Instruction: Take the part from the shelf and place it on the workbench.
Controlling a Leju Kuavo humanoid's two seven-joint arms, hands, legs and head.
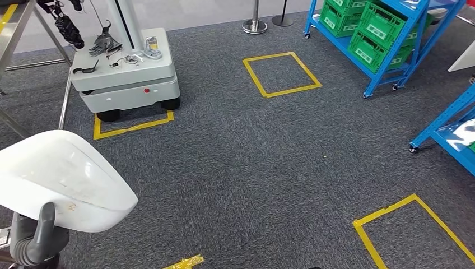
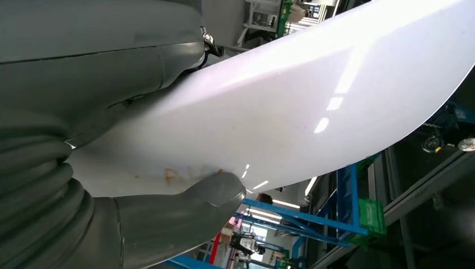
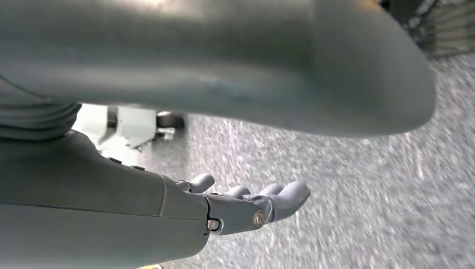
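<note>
The part is a large glossy white curved shell (image 1: 61,179), low at the left of the head view. My left hand (image 1: 36,238) holds it from beneath, its grey thumb pressed on the white surface. The left wrist view shows the same shell (image 2: 313,95) close up, with the thumb (image 2: 179,216) lying on it next to a faint orange mark. My right hand (image 3: 246,204) hangs over grey carpet with its fingers apart and nothing in them.
A grey wheeled cart (image 1: 126,70) with cables on top stands ahead on the left. Blue shelving with green crates (image 1: 381,28) is at the far right, and another blue shelf (image 1: 448,131) at the right edge. Yellow tape squares (image 1: 282,74) mark the carpet.
</note>
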